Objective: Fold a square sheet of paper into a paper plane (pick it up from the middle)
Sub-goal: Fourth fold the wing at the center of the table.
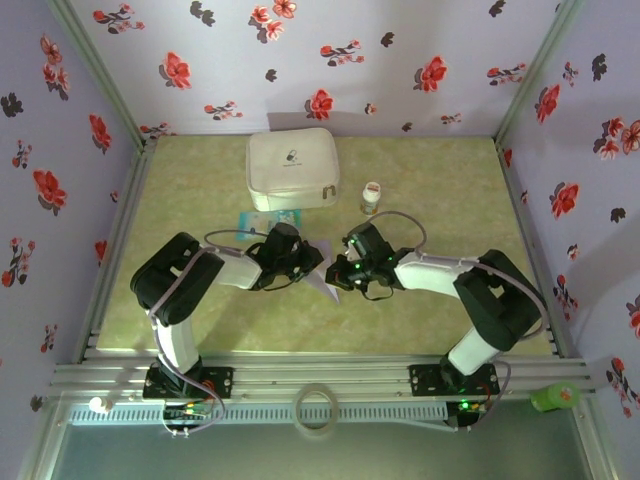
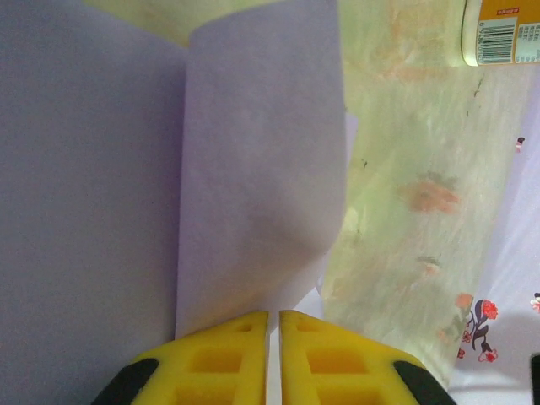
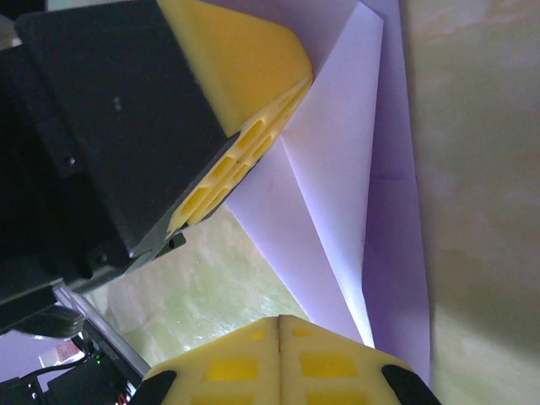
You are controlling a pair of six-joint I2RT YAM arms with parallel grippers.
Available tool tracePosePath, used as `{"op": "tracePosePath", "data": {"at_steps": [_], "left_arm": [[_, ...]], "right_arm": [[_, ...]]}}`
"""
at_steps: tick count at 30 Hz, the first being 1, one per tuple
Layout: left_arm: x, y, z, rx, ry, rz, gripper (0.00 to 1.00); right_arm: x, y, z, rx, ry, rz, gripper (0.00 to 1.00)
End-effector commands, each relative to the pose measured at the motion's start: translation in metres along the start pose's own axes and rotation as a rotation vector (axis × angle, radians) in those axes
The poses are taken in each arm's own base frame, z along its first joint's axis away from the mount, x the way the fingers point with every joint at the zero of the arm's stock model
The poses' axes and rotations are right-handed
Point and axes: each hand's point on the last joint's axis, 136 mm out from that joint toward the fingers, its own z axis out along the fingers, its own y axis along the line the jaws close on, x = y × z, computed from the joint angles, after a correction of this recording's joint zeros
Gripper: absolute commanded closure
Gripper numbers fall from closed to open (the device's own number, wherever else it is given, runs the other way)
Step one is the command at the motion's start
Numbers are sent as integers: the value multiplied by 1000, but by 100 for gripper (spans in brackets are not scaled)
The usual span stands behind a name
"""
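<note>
Your left gripper [image 2: 274,319] pinches the folded lavender paper [image 1: 328,283] mid-table. Your right gripper [image 3: 278,322] is clenched shut at its pointed end. Just behind sit the white zip case [image 1: 292,168], bottle [image 1: 371,197] and teal packet [image 1: 262,218].

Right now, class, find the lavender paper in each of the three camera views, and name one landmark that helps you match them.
Top external: the lavender paper sits just below the picture's centre.
Left wrist: the paper fills the left and middle, rising from the shut left fingers.
Right wrist: the folded paper lies centre-right, running down into the right fingers.
Shared landmark: the left fingers, clamped on the paper.
</note>
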Motion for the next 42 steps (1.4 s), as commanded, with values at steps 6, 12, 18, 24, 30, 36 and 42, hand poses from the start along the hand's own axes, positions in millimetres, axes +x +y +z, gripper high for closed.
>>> {"op": "tracePosePath", "data": {"at_steps": [6,12,18,24,30,36,42], "left_arm": [[5,29,-2,-109,-3,-17,88],[5,26,-3,-106,-1,-2,87],[2,15,-5,-96,1,41,86],[-8,-9,-14,-62,-1,119,83],[-7,-31,-27,-13,18,183,78],[17,-27,-27,20,129,186,90],[31,-19,-19,25,202,184,95]], "right_arm": [[-18,1,14,-11,-21,43,94],[-18,-19,18,40,-30,76,94],[-4,-43,21,66,-18,119,95],[6,-63,21,117,-9,145,96],[7,-64,19,124,-2,121,97],[6,-60,18,104,17,93,97],[6,-64,15,115,22,94,98]]}}
